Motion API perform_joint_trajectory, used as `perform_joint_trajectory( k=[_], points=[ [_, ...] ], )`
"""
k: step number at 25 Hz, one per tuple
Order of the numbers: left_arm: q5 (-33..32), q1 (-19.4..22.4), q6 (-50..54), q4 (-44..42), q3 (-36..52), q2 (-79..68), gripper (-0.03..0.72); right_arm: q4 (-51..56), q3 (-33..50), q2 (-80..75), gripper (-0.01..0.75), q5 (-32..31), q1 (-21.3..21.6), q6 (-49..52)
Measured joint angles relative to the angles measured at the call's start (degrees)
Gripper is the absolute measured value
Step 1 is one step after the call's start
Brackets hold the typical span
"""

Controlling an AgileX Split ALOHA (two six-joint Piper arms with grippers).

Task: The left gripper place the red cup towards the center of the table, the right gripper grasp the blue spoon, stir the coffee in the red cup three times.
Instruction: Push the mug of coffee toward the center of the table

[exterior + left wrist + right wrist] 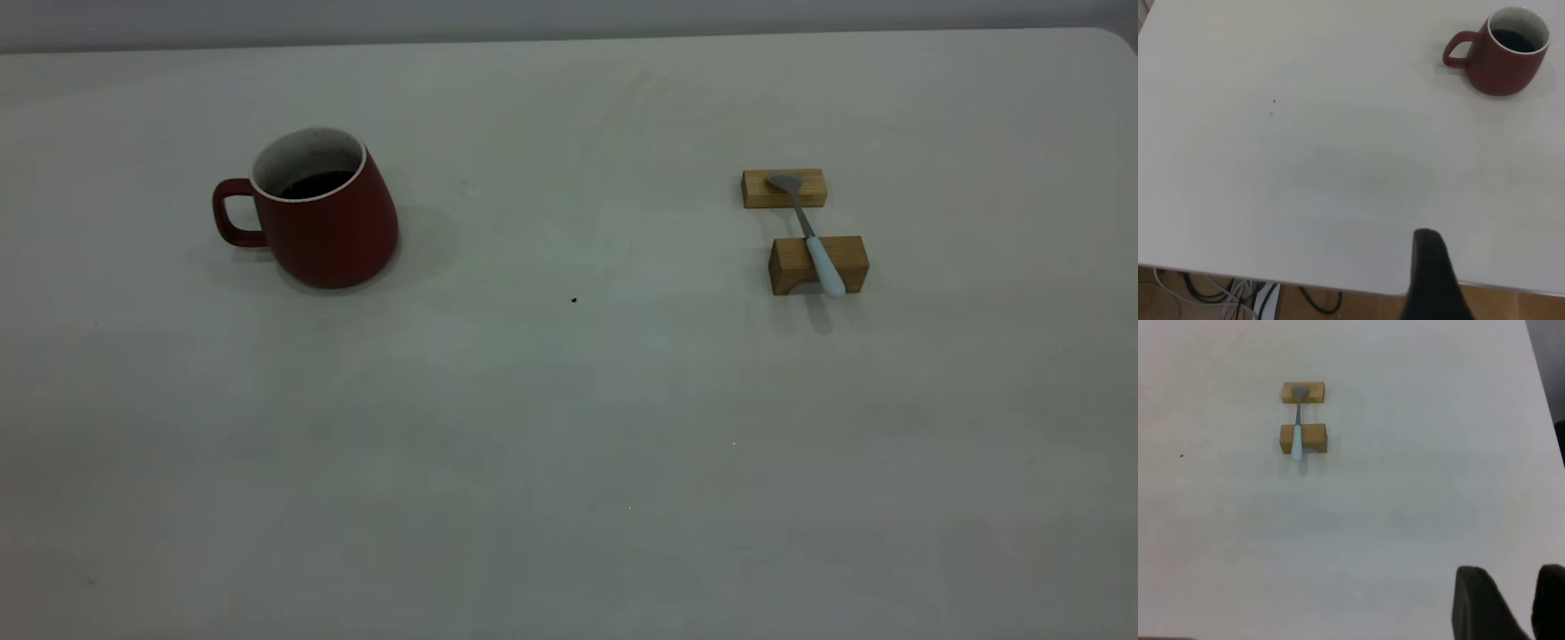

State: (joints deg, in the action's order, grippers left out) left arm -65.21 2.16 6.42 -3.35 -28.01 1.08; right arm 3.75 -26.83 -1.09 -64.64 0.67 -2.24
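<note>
One red cup (324,218), one blue spoon (811,238) — two wooden blocks (818,264) — one table (569,427).

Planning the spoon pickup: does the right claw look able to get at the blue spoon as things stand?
Probably yes. The blue spoon lies propped across two wooden blocks, raised off the table, with nothing else near it. The right claw sits well back, with bare tabletop between.

Open table (569,427) lies between red cup (324,213) and blue spoon (813,240) on two wooden blocks (818,264).
</note>
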Motion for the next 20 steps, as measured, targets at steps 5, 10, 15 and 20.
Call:
perform_joint_trajectory(
  k=[5,10,15,20],
  points=[
    [0.06,0.00,0.00,-0.01,0.00,0.00,0.551,0.00,0.00,0.00,0.237,0.00,0.00,0.00],
    [0.04,0.00,-1.00,0.55,-2.64,-4.39,0.551,0.00,0.00,0.00,0.237,0.00,0.00,0.00],
    [1.59,0.00,-1.22,0.86,-6.79,-17.86,0.551,0.00,0.00,0.00,0.237,0.00,0.00,0.00],
    [6.94,0.00,0.15,1.36,-8.84,-32.72,0.551,0.00,0.00,0.00,0.237,0.00,0.00,0.00]
  ],
)
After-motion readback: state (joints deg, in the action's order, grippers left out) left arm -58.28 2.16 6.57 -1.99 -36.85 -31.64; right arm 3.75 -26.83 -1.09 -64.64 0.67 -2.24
